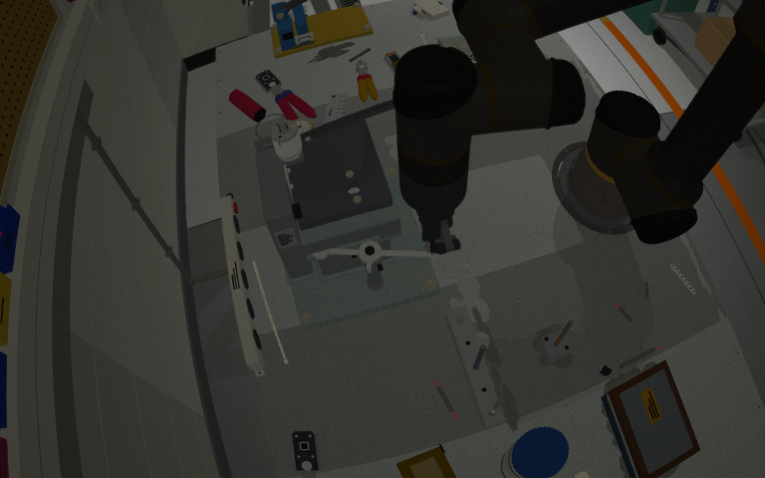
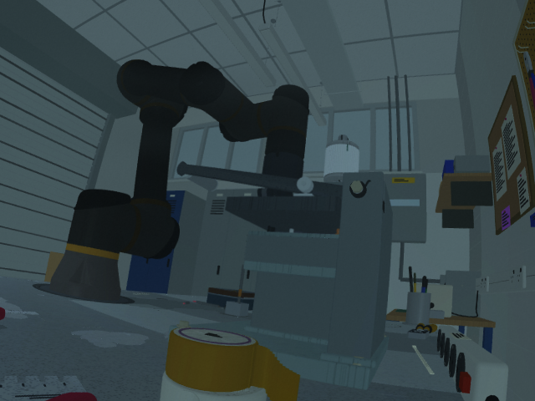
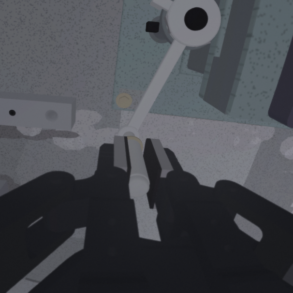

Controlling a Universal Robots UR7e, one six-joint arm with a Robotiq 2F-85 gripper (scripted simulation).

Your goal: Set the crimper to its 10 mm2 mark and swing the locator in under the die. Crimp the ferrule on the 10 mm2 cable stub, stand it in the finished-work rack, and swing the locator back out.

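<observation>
In the middle of the bench the grey crimper (image 1: pixel 333 191) sits on a pale green base plate, with its white dial knob (image 1: pixel 286 140) at the back left corner. In front of it the pale locator arm (image 1: pixel 389 253) reaches out from its round hub (image 3: pixel 194 19) toward the right, and my gripper (image 3: pixel 136 155) is closed around the handle at the arm's free end (image 1: pixel 443 246). The long grey rack (image 1: pixel 478 361) lies nearer on the bench with one cable stub standing in it. Another stub (image 1: pixel 562 332) leans in a small block to the right.
The crimper's body (image 2: pixel 320 259) and its long dark lever (image 2: pixel 242 176) rise just left of my wrist. A white power strip (image 1: pixel 242 282) runs along the left side. Loose stubs (image 1: pixel 445 399), a blue lid (image 1: pixel 539 451) and a framed tray (image 1: pixel 654 417) lie at the near edge.
</observation>
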